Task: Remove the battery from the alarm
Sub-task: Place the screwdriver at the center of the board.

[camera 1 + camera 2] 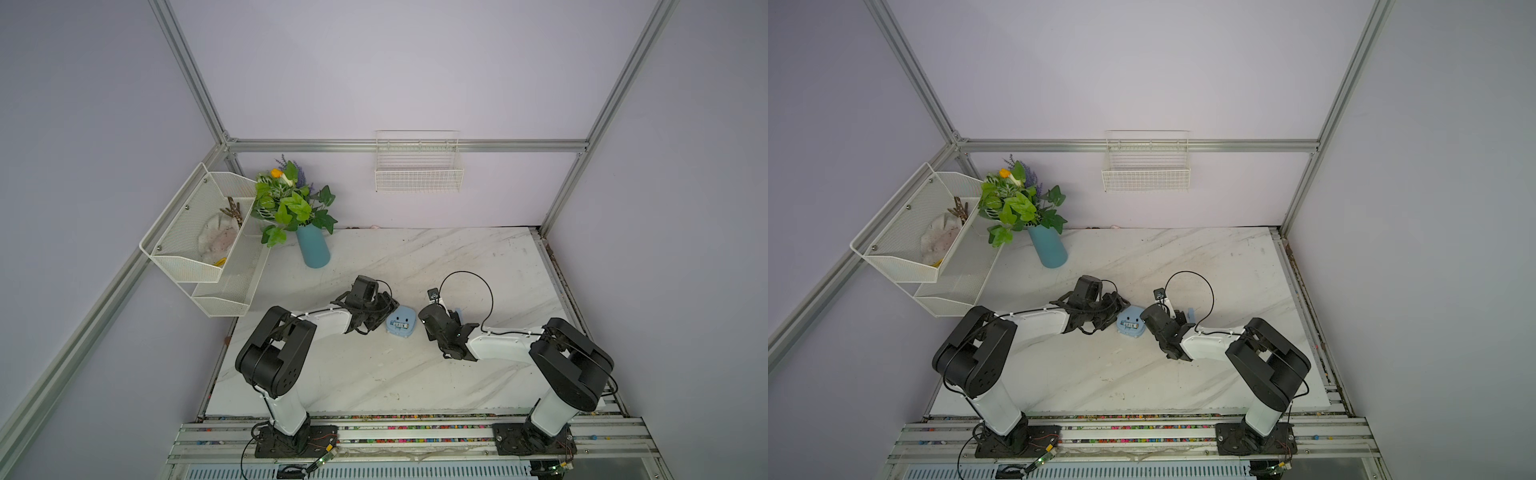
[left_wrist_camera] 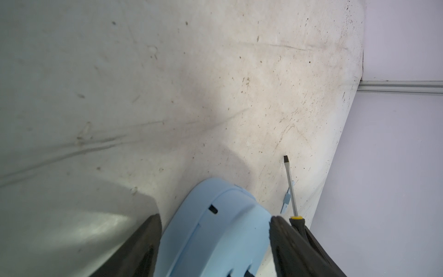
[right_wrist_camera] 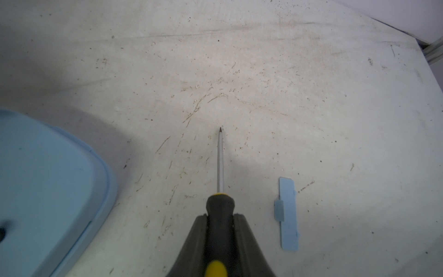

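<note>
The light-blue alarm (image 1: 400, 323) lies face down on the marble table (image 1: 478, 266), between the two arms in both top views. Its back compartment is uncovered, and the small silvery battery (image 1: 400, 325) sits in it. My left gripper (image 2: 214, 217) holds the alarm (image 2: 215, 235), one finger pressed on each side. In the left wrist view the battery is hidden. My right gripper (image 3: 221, 215) is shut on the black handle of the screwdriver (image 3: 220, 206). Its thin shaft points away over bare table, right of the alarm (image 3: 48, 187).
A light-blue battery cover (image 3: 287, 213) lies loose on the table beside the screwdriver. A teal vase of plants (image 1: 312, 247) stands at the back left, next to a white mesh rack (image 1: 199, 245). A wire basket (image 1: 419, 174) hangs on the back wall.
</note>
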Tool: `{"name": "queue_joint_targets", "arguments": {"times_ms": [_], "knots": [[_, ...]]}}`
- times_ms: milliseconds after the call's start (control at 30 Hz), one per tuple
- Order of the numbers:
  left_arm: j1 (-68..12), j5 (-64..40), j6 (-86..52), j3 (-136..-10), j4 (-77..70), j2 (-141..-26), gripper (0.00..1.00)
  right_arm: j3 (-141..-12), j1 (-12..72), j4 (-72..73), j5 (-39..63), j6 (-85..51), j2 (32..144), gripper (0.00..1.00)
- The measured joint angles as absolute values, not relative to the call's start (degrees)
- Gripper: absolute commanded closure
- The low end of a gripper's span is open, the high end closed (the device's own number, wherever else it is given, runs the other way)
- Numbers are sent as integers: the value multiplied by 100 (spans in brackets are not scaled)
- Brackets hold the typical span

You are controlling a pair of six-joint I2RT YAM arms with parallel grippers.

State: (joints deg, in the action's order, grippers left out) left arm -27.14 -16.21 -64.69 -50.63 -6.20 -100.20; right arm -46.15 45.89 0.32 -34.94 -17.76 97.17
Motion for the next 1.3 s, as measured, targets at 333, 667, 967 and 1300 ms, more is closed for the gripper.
{"name": "queue_joint_targets", "arguments": {"times_ms": [333,667,967,1300], "knots": [[-2714,-1621,-6464,-5063,-615,-10020,25,-4810,4626,-305,-3492,-2383,9837,77],[-2714,-1623,-6449,-5063,-582,-10020,25,-4856,4600,-580,-3048,-2753,10182,63],[-2714,-1623,-6447,-5063,-576,-10020,24,-4838,4563,-626,-2902,-2886,10092,53],[-2700,-1619,-6442,-5063,-469,-9896,22,-4950,4580,-2008,-2445,-2714,8858,55]]}}
